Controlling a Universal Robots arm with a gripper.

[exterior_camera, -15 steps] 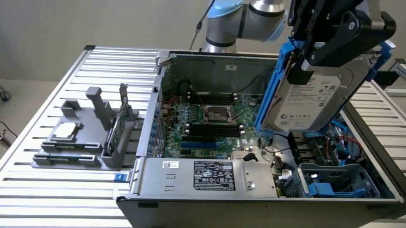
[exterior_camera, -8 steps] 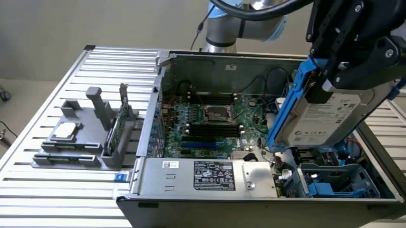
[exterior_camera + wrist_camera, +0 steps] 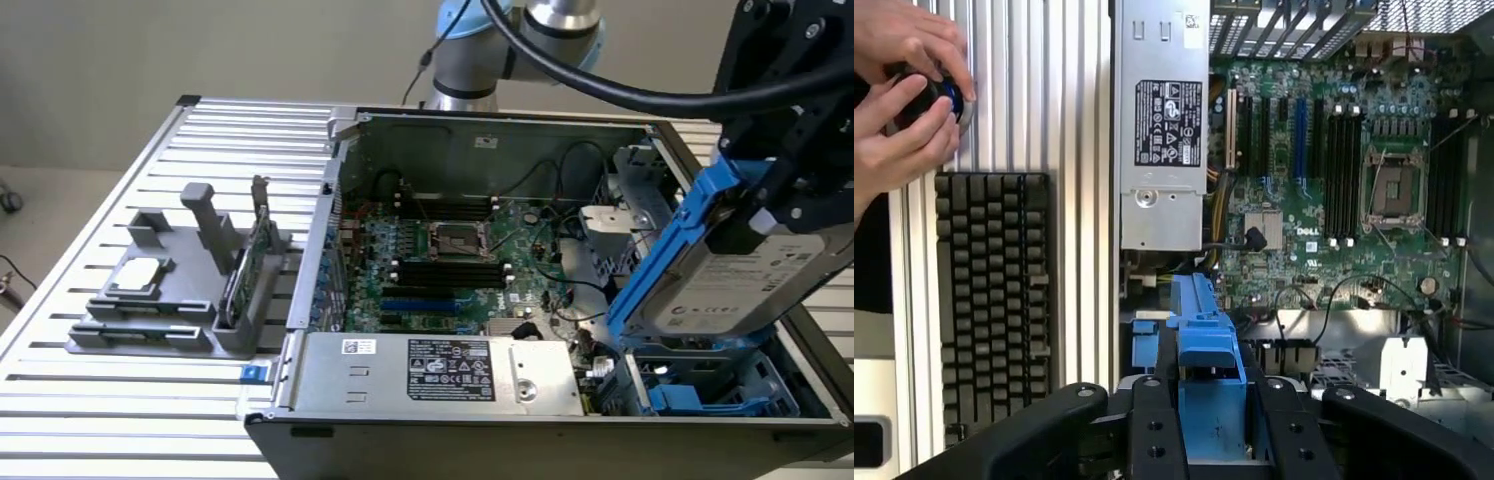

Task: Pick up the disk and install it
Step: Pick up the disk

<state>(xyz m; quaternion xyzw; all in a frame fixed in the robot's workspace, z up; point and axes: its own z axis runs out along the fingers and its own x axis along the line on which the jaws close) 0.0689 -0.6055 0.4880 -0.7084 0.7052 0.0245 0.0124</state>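
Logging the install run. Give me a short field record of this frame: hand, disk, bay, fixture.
hand: shut on the disk, above the case's corner at the exterior view's right
disk: tilted, white label visible, blue carrier frame along its edge
drive bay: below the disk, blue plastic inside; disk not yet seated
case: open, motherboard and power supply exposed
fixture: on the table at the exterior view's left; chip lying flat, circuit card standing on edge
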